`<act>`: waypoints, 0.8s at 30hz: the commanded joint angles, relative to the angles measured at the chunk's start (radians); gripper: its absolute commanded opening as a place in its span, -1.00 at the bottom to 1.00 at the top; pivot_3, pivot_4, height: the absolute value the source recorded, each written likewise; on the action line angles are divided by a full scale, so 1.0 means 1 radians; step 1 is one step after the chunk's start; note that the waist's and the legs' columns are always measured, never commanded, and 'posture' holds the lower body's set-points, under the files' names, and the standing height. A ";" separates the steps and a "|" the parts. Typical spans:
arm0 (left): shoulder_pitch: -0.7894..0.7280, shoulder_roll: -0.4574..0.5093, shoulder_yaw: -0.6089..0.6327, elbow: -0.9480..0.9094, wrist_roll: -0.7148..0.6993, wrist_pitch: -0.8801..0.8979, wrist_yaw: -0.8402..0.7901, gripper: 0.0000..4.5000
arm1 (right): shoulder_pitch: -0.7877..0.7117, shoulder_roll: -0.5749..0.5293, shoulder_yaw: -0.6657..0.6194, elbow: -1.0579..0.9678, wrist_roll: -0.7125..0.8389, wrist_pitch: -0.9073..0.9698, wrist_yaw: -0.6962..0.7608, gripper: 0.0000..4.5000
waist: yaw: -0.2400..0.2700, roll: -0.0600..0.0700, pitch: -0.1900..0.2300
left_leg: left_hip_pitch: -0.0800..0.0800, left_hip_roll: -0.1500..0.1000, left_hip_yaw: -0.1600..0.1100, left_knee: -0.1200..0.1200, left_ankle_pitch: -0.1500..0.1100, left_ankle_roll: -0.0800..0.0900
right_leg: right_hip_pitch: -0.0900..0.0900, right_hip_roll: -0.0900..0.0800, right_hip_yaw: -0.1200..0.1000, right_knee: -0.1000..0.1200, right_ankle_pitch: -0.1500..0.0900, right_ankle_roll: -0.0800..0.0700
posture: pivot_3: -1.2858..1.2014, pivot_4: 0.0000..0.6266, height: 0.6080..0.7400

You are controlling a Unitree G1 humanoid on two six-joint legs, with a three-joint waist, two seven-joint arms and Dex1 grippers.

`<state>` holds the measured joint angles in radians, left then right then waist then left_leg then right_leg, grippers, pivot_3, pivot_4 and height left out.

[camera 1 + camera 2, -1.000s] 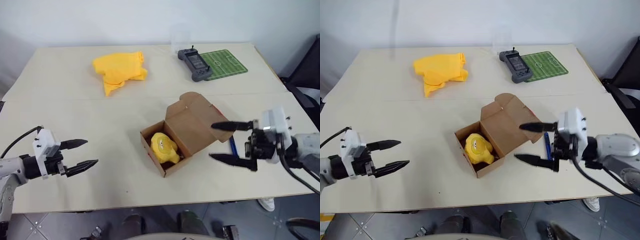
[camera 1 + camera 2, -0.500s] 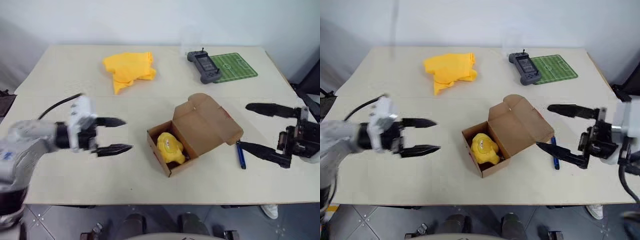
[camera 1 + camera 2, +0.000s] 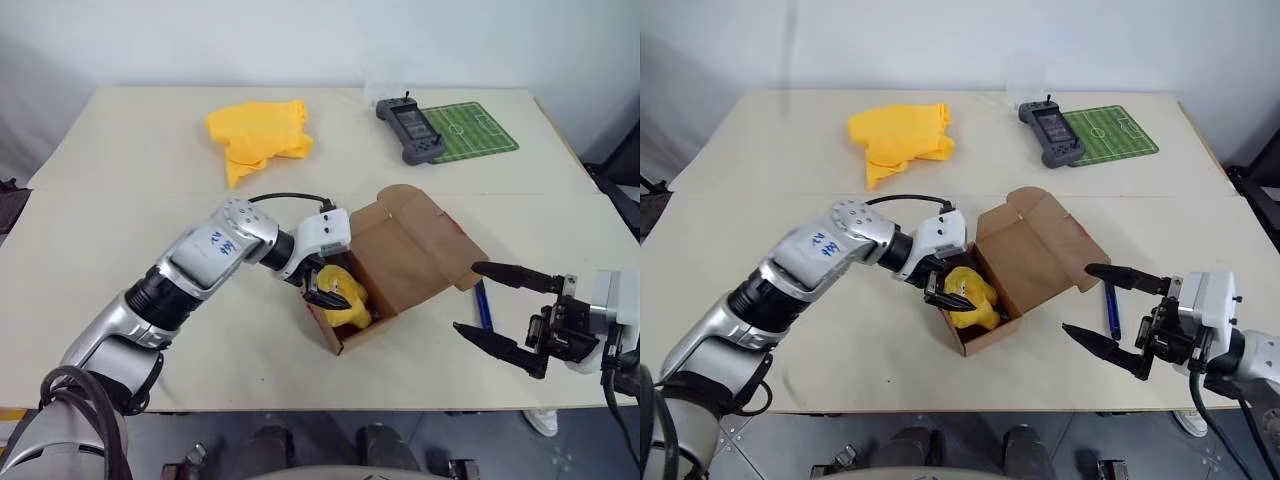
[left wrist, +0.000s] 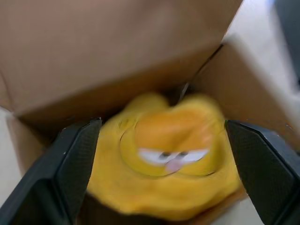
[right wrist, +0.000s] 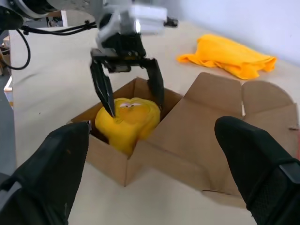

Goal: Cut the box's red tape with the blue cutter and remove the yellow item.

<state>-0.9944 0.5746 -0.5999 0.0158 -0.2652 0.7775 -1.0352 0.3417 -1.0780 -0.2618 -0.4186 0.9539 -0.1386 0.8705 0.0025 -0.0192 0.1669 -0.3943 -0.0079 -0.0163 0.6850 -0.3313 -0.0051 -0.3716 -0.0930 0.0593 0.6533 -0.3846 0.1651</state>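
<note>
**Left gripper straddling the yellow item in the open box**

The yellow item sits in the box, which lies near the middle of the table with its flap lid folded back, open toward the far right. The right wrist view shows a face printed on the item. A strip of red can be made out on the edge of the box's flap at this angle. The blue cutter lies flat on the table just right of the box flap, apart from both grippers.

Change from one second ago: the left gripper was then hovering over the bare table well left of the box; it has since swung across to the box. The right gripper was close against the flap's right edge and has drawn back toward the near right table edge.

Left arm pose: reaches in from the near left, wrist bent, gripper angled down into the box. Fingers spread wide, one on each side of the item; whether they touch it cannot be told. Not closed on it.

Right arm pose: gripper roughly level, pointing left toward the box, jaws wide, nothing between them.

Further out: yellow cloth at the far side; grey handheld console beside a green pitch mat at the far right.
</note>
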 commanded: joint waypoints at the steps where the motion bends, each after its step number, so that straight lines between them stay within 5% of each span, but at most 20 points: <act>1: -0.046 -0.030 -0.038 0.031 0.086 -0.074 -0.038 0.99 | -0.043 0.074 -0.008 -0.021 -0.055 0.036 0.016 1.00 | 0.001 0.000 0.000 | 0.000 -0.001 0.000 0.000 0.000 0.000 | 0.000 -0.001 0.000 0.000 0.000 0.000 | 0.03 -0.52 1.00; 6: -0.049 -0.074 -0.046 0.073 0.145 -0.108 -0.056 0.99 | -0.080 0.166 -0.006 -0.019 -0.119 0.074 0.036 1.00 | 0.005 0.000 0.000 | 0.001 -0.002 -0.001 0.001 0.000 0.001 | 0.002 -0.002 -0.001 0.000 0.000 0.000 | 0.03 -0.52 1.00; 9: -0.032 -0.073 -0.047 0.056 0.154 -0.108 -0.095 0.75 | -0.089 0.193 -0.025 -0.030 -0.126 0.109 0.049 1.00 | 0.005 0.000 0.000 | 0.001 -0.002 -0.001 0.001 0.000 0.001 | 0.002 -0.002 -0.001 0.000 0.000 0.000 | 0.03 -0.52 1.00; 16: -0.027 -0.088 0.017 0.097 0.162 -0.148 -0.111 -0.17 | -0.100 0.216 -0.072 -0.036 -0.131 0.169 0.085 1.00 | 0.013 0.000 0.000 | 0.002 -0.002 -0.001 0.001 0.000 0.001 | 0.003 -0.002 -0.001 0.000 0.000 0.000 | 0.03 -0.52 1.00; 21: -0.049 -0.168 0.179 0.155 0.060 -0.158 -0.110 -0.88 | -0.123 0.249 -0.071 -0.044 -0.143 0.194 0.087 1.00 | 0.019 0.000 0.000 | 0.002 -0.002 -0.001 0.001 0.000 0.001 | 0.002 -0.002 -0.001 0.001 0.000 0.000 | 0.03 -0.52 1.00; 24: -0.059 -0.185 0.277 0.155 -0.028 -0.133 -0.153 -0.98 | -0.133 0.270 -0.071 -0.048 -0.152 0.203 0.089 1.00 | 0.019 0.000 0.000 | 0.002 -0.002 -0.001 0.001 0.000 0.001 | 0.001 -0.002 -0.001 0.001 0.000 0.000 | 0.03 -0.52 1.00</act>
<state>-1.0215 0.3930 -0.3915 0.1908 -0.2365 0.6396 -1.1628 0.2130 -0.8166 -0.3053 -0.4321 0.7996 0.0660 0.9531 0.0219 -0.0193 0.1670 -0.3927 -0.0098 -0.0175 0.6856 -0.3309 -0.0046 -0.3706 -0.0953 0.0580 0.6550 -0.3846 0.1653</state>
